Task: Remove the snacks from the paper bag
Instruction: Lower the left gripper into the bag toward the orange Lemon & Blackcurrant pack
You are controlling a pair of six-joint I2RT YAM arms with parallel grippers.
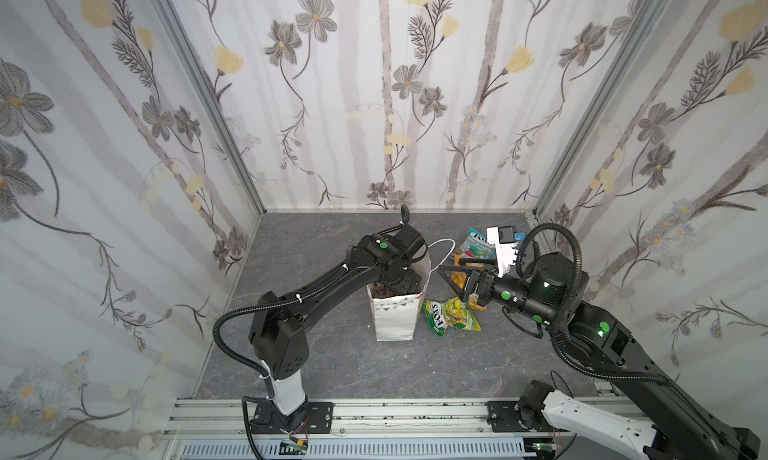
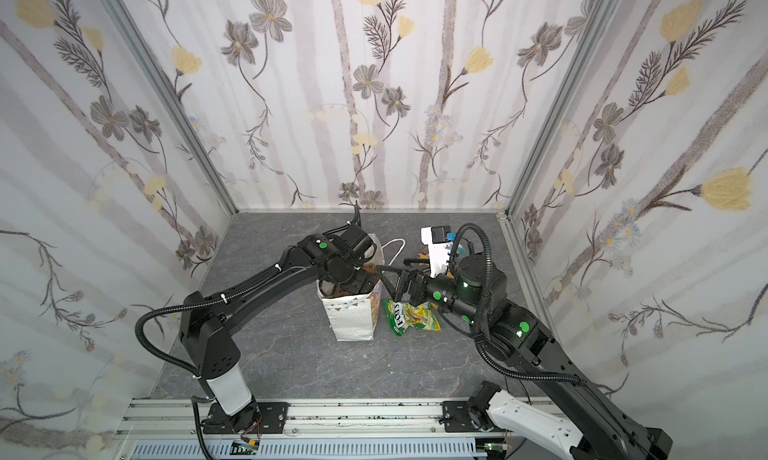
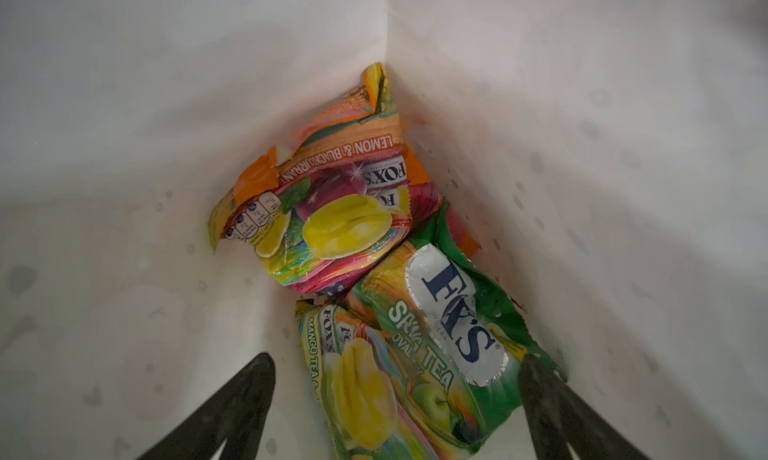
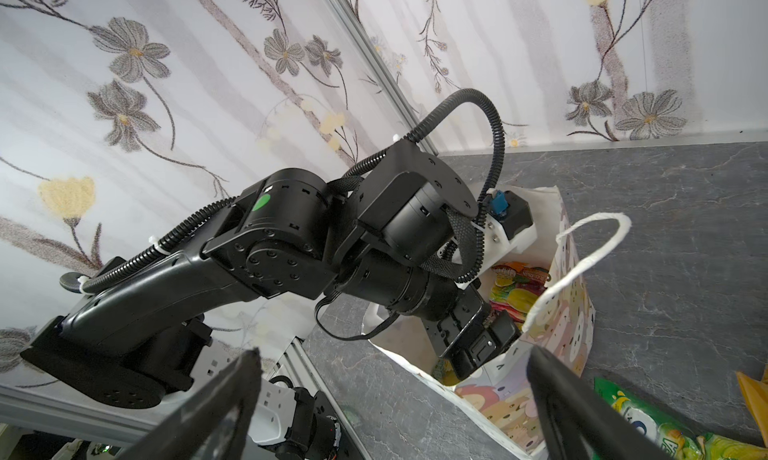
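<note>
top views, bag: the tall white dotted paper gift bag stands upright mid-table.
top views, left gripper: sunk in the bag's mouth, fingertips hidden.
top views, right gripper: jaws spread and empty, just right of the bag's rim.
top views, out of the bag: a crinkly yellow-green FOX'S packet lies beside the bag; a teal foil packet lies farther back.
left wrist: left gripper wide apart, holding nothing. Three snacks remain on the bag's floor: a lemon-blackcurrant packet, a green tea packet and a mango tea packet.
right wrist: right gripper apart, facing the bag's colourful side panel.
</note>
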